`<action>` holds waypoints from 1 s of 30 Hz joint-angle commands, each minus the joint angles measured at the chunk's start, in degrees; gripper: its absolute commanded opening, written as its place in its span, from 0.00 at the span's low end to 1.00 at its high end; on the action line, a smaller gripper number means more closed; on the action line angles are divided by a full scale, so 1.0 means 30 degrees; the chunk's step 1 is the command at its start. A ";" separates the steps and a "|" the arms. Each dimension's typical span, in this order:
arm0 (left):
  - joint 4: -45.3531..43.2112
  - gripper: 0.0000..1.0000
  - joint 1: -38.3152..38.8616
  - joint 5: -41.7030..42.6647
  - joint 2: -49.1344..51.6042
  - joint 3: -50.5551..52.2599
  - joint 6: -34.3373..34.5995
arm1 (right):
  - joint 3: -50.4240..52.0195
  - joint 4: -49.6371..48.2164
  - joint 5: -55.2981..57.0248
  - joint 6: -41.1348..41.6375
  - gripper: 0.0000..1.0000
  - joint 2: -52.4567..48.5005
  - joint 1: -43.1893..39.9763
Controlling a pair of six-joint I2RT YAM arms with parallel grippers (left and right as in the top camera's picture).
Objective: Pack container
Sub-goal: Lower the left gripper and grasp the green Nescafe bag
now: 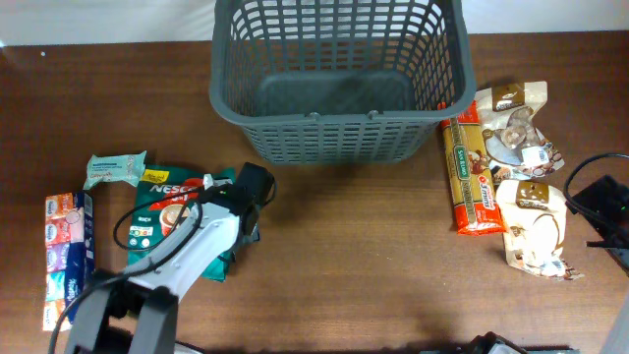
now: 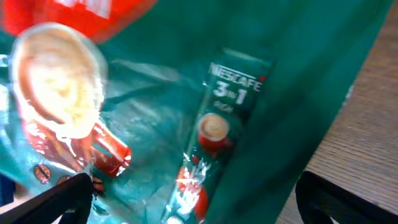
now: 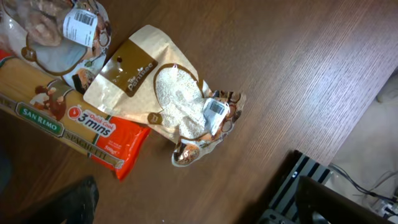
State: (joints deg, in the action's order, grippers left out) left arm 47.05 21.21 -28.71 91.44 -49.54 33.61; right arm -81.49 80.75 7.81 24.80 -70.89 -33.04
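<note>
Two arms, nothing packed yet. Our left gripper (image 2: 196, 194) hangs spread wide over the green Nescafé packet (image 1: 162, 202), lined up to pinch it. Our right gripper (image 3: 193, 193) sits unclenched near the pale grain pouch (image 3: 168, 93). The container (image 1: 334, 138) stands empty at the far side.

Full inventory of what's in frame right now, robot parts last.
dark grey plastic lattice basket: 1, dark grey, far centre, empty
green Nescafe coffee bag: 1, green and red, front left
small pale teal packet: 1, teal, beside coffee bag
multicoloured tissue pack: 1, left edge
San Remo spaghetti packet: 1, yellow-orange, right of basket
cream pouches with brown labels: 2, cream, right of spaghetti, second nearer
brown wooden table: 1
left tool: 1, black, open over coffee bag
right tool: 1, black, open near pouches
</note>
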 commanded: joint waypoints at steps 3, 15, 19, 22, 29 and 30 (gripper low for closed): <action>-0.0889 0.99 -0.0087 0.1319 0.1625 0.0204 -0.1639 | -0.0051 0.0015 -0.0117 -0.0175 0.99 0.0036 -0.0124; -0.2477 0.64 -0.0087 0.0423 0.5537 0.0204 -0.2106 | -0.0051 0.0015 -0.0109 -0.0182 0.99 0.0036 -0.0124; -0.2499 0.30 -0.0087 0.0117 0.5792 0.0204 -0.2106 | -0.0051 0.0015 -0.0102 -0.0182 0.99 0.0036 -0.0124; -0.2441 0.13 -0.0087 -0.0175 0.5785 0.0204 -0.2135 | -0.0051 0.0015 -0.0102 -0.0182 0.99 0.0036 -0.0124; -0.0882 0.02 -0.0080 0.0153 0.5763 -0.0393 -0.2310 | -0.0051 0.0015 -0.0102 -0.0182 0.99 0.0036 -0.0124; -0.0765 0.02 -0.0080 0.0219 0.5741 -0.0495 -0.2310 | -0.0051 0.0015 -0.0102 -0.0182 0.99 0.0036 -0.0124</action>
State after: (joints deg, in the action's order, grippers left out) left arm 42.83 22.00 -42.78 104.88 -53.06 26.76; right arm -81.49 80.75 7.77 24.58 -70.89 -33.04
